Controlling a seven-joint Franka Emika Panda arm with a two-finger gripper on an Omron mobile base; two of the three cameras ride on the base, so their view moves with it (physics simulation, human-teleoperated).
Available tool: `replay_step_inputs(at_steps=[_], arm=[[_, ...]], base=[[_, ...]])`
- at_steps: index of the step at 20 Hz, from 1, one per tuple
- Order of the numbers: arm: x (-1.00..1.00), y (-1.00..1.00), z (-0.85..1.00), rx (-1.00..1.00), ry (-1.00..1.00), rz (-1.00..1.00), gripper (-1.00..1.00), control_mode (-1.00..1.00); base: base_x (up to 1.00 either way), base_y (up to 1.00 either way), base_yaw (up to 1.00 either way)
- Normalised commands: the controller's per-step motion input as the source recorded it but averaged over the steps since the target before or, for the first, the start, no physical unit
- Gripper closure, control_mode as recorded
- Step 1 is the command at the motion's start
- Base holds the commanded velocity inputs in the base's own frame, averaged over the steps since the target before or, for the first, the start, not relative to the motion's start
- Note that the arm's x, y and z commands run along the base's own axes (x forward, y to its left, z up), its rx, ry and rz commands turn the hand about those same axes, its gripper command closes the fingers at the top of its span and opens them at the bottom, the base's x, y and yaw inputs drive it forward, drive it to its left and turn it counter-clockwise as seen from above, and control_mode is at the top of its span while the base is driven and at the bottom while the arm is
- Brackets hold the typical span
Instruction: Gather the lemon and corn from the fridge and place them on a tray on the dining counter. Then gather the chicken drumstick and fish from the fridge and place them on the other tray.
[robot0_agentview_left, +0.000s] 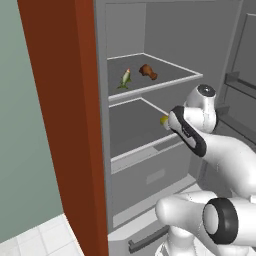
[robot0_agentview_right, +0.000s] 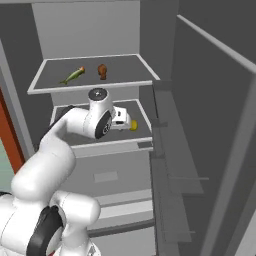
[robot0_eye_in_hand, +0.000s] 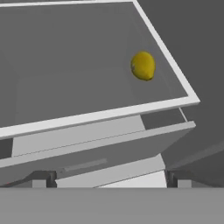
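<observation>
yellow lemon (robot0_agentview_left: 164, 120) peeks out mid-frame in the left base view, on the lower shelf (robot0_agentview_left: 131, 131) beside the arm's wrist; the fish (robot0_agentview_left: 125, 78) and drumstick (robot0_agentview_left: 148, 72) lie above on the upper shelf (robot0_agentview_left: 165, 71). in the right base view, the gripper (robot0_agentview_right: 120, 121) sits centre, just left of the lemon, not touching. in the hand view, the lemon sits upper right near the shelf's rim and the pincer stands wide open, empty. a skewed approach could nudge the round fruit away.
</observation>
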Motion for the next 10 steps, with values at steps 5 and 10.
replay_step_inputs(at_steps=[5,10], arm=[[0.66,-0.05,-0.02,0.00,0.06,0.00,-1.00,-1.00],[0.61,-0.09,-0.15,0.00,0.06,0.00,-1.00,-1.00]], base=[[0.00,0.00,0.00],[0.00,0.00,0.00]])
